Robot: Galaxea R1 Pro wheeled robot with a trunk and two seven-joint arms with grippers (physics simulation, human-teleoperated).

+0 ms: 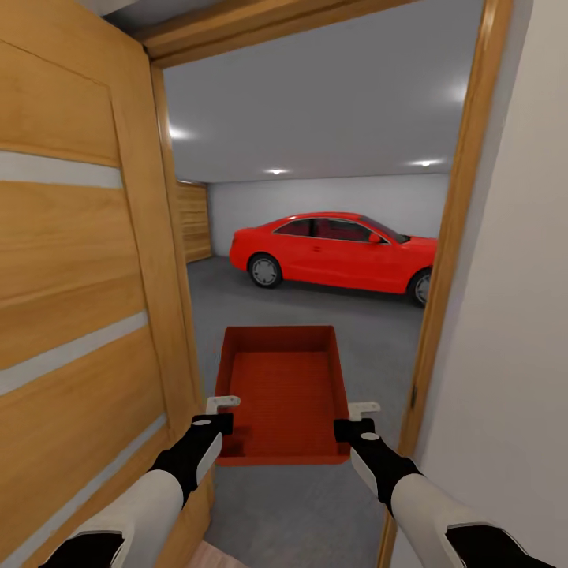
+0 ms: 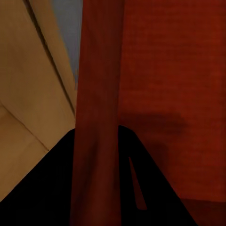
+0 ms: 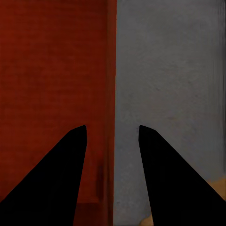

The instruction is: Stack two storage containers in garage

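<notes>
Between the two grippers, one orange-red storage container (image 1: 282,390) was carried level in the doorway, above the garage floor (image 1: 315,308). The left gripper (image 1: 225,413) was clamped on its left wall, the wall passing between the fingers; the right gripper (image 1: 359,418) straddled the right wall, firm closure not discernible. Just outside the left gripper stood the wooden door (image 1: 79,276); the door frame (image 1: 442,284) was near the right gripper. A knock there could probably have twisted the bin loose.
</notes>
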